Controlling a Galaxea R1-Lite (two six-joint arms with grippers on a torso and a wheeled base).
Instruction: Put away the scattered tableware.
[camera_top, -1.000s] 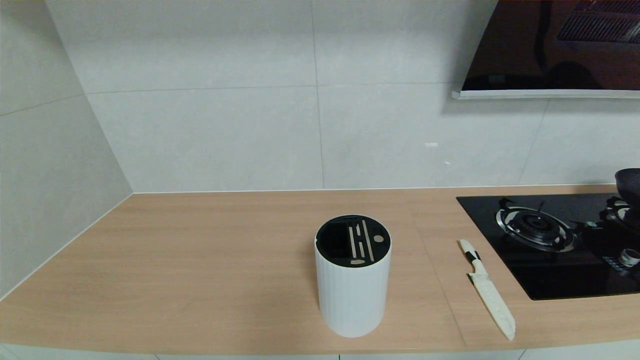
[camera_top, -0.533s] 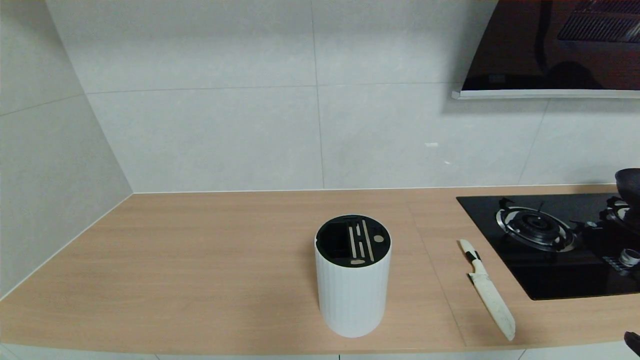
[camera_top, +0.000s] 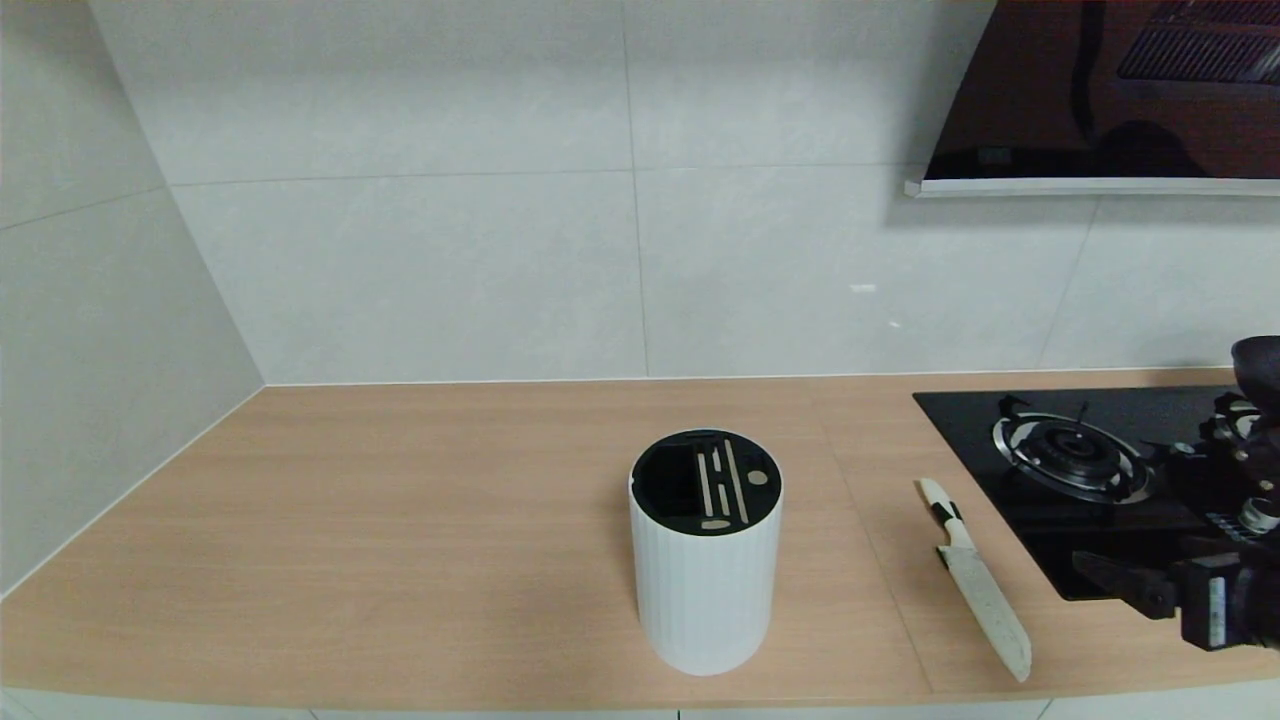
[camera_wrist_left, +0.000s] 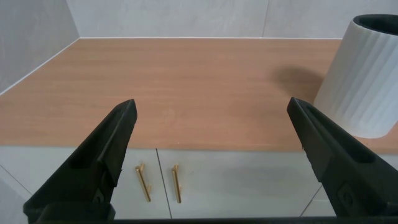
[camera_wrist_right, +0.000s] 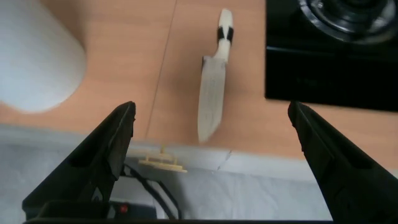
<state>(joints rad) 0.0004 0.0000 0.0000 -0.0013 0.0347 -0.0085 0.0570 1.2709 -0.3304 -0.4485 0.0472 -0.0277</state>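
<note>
You've got a wood countertop (camera_top: 400, 520) w/ a white ribbed holder (camera_top: 706, 590) upright mid-counter, a knife (camera_top: 975, 585) lying flat to its right — black hob (camera_top: 1040, 530) set in beyond.

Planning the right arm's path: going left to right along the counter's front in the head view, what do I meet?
White knife holder → knife → right gripper; the hob overlaps the last two, so it is left out.
</note>
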